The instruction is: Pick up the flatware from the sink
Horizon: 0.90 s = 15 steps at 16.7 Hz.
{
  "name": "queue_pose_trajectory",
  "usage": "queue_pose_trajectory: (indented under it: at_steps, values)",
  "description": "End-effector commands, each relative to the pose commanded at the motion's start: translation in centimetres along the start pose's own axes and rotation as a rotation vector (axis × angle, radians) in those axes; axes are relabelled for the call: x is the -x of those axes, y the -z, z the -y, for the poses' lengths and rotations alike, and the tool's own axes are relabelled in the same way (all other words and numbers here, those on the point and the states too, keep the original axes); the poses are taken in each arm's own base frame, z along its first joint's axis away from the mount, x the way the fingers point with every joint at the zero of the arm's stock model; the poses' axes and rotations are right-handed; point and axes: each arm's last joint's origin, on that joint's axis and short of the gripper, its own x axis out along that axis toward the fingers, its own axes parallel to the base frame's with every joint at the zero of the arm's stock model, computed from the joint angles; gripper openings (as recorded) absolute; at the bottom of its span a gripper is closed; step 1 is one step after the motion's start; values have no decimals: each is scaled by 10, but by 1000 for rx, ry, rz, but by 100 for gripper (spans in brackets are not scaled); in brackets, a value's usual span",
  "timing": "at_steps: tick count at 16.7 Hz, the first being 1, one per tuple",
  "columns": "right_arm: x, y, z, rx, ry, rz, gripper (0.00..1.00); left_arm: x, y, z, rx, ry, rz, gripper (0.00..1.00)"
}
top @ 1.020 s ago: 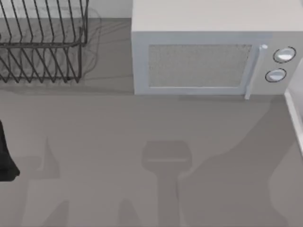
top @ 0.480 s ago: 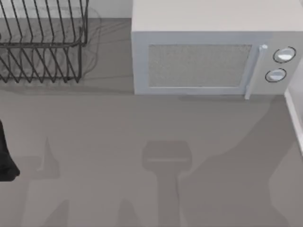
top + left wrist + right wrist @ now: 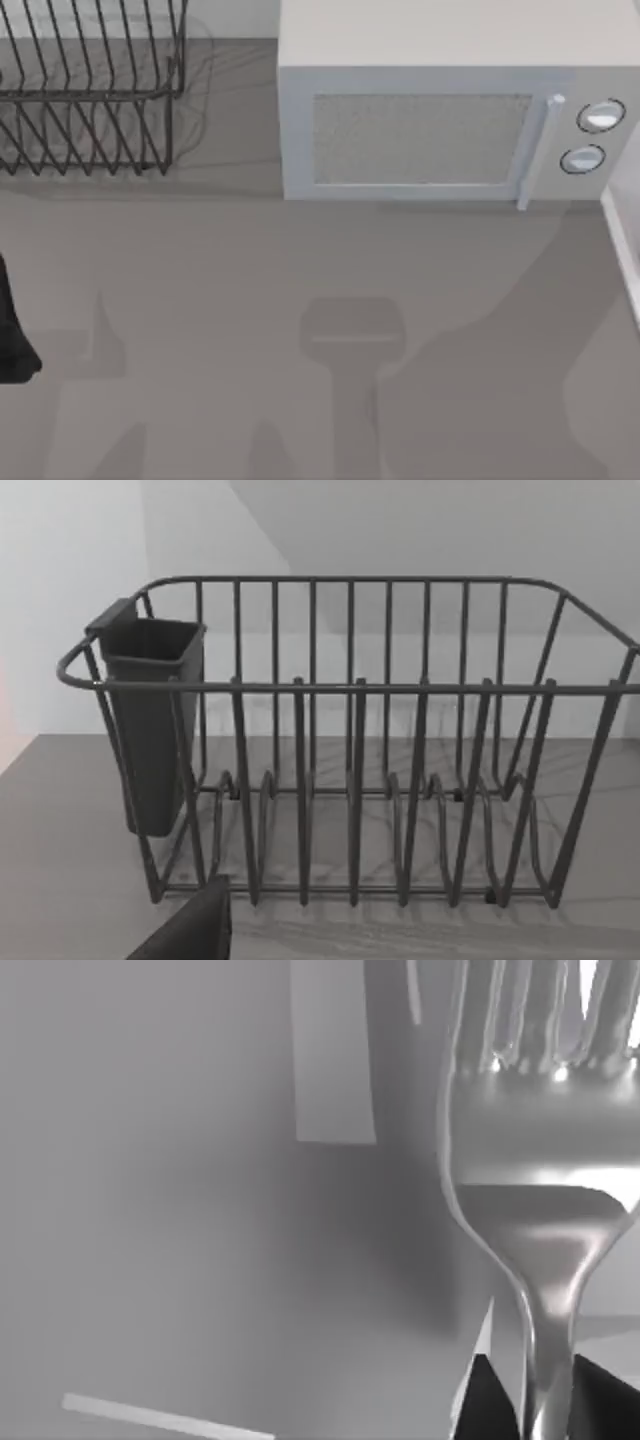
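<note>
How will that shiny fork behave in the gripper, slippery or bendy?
The fork looks like polished metal, so probably stiff, not floppy. Its mirror-smooth surface suggests it could slip or swivel. The right gripper flanks only the narrow handle, so the wider head may tend to tilt it.

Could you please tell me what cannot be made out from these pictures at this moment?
- Fork, right wrist view: its tine tips are cut off by the frame edge, and its handle runs down between the dark fingers and out of frame.
- Left arm, top view: cut off by the left edge.
- Dish rack, top view: cut off at the edge; the left wrist view shows its dark cup, but the cup's inside is hidden.
</note>
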Motion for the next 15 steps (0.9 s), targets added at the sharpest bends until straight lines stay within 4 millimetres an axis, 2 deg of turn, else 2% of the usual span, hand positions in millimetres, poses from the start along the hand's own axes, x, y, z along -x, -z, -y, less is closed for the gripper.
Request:
queue_pose_trajectory:
  at_steps: [2, 7, 9, 11, 15]
  values:
    - [23, -5, 1, 0, 0, -1, 0, 0, 0, 0, 0, 0, 0, 100]
    - [102, -6, 1, 0, -6, -23, 0, 0, 0, 0, 0, 0, 0, 100]
    - [127, -4, 0, 0, -3, -13, 0, 0, 0, 0, 0, 0, 0, 100]
    - [137, -3, -1, 0, -1, -5, 0, 0, 0, 0, 0, 0, 0, 100]
    - [136, -3, -1, -2, -2, -7, 0, 0, 0, 0, 0, 0, 0, 100]
